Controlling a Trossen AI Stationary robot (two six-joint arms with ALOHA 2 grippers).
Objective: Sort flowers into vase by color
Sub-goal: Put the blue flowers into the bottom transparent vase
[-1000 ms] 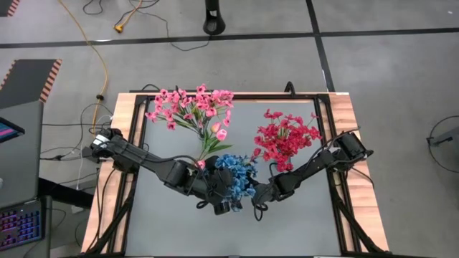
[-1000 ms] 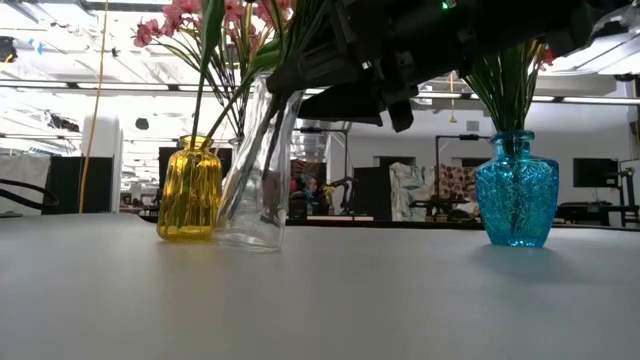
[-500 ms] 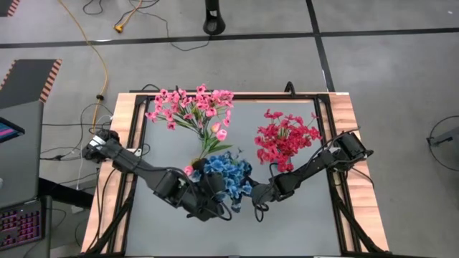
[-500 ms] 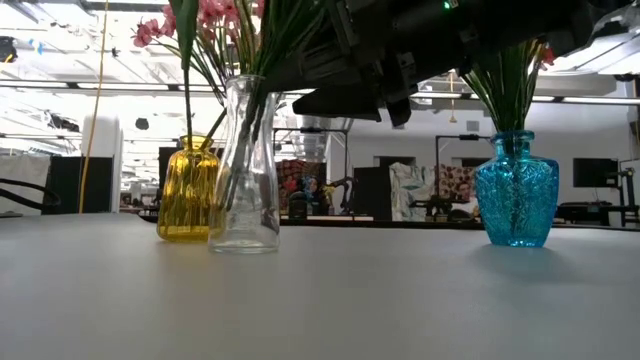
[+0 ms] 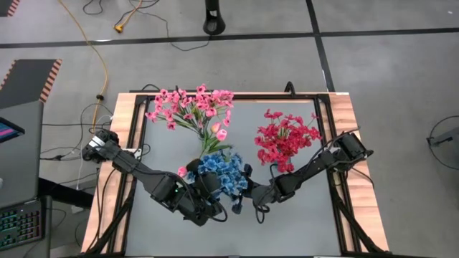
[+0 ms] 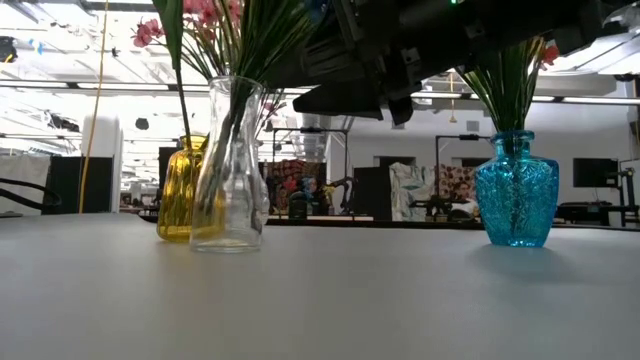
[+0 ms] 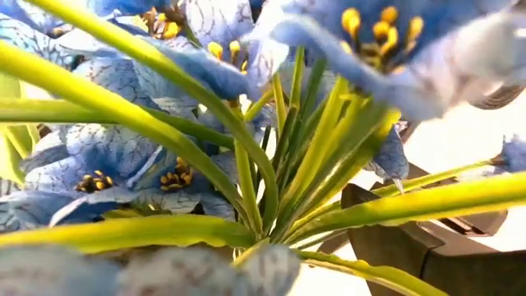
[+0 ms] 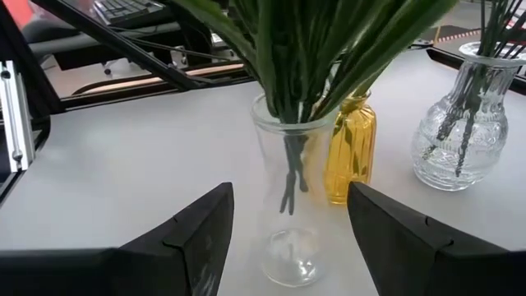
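Grey counter with wooden side rails, on a grey floor crossed by cables; the low view shows a bright workroom behind.

Three vases stand on it in the low view. The clear vase holds the blue flowers, stems upright, near the counter's middle. The yellow vase, just behind and partly hidden, holds the pink flowers toward the far left. The blue vase, well apart, holds the red flowers at the far right.

Left tool sits under the blue blossoms at the clear vase; its wrist view is filled with stems and petals, and the tool is part open. Right tool is spread wide, fingers short of the clear vase and apart from it
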